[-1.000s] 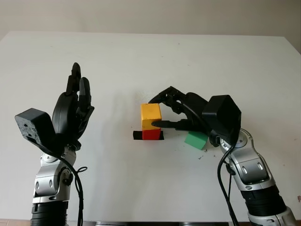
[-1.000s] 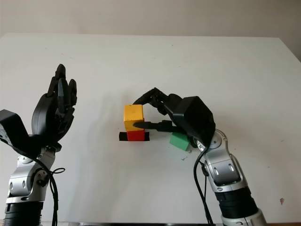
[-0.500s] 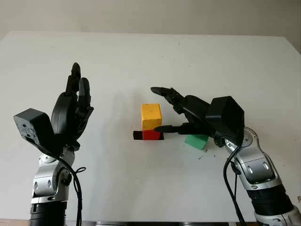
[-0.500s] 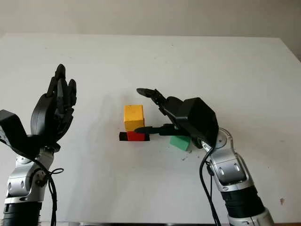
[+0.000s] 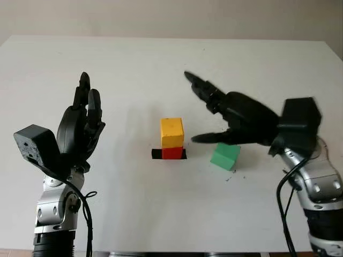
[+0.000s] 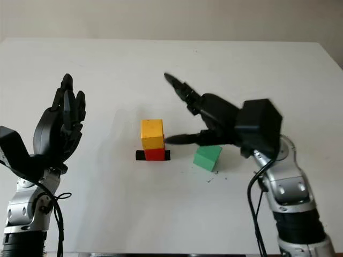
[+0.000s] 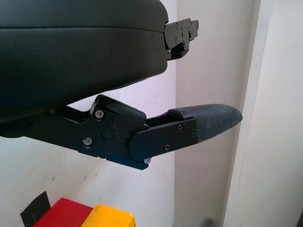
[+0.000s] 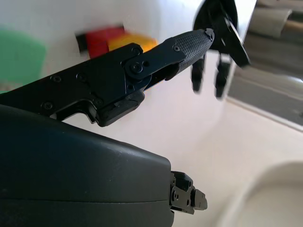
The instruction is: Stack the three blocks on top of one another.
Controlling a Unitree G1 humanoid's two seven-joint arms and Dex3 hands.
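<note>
Right hand [image 5: 225, 115] open above green block [image 5: 224, 156], beside yellow-on-red stack [image 5: 172, 138].

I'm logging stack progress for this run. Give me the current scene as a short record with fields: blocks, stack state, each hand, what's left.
stack: yellow block sits on red block, on a black tape mark
loose block: green block on the white table, right of the stack, apart from it
right hand: open, raised above the green block, holding nothing
left hand: open, held up at the table's left side
left to do: green block not yet on the stack
</note>
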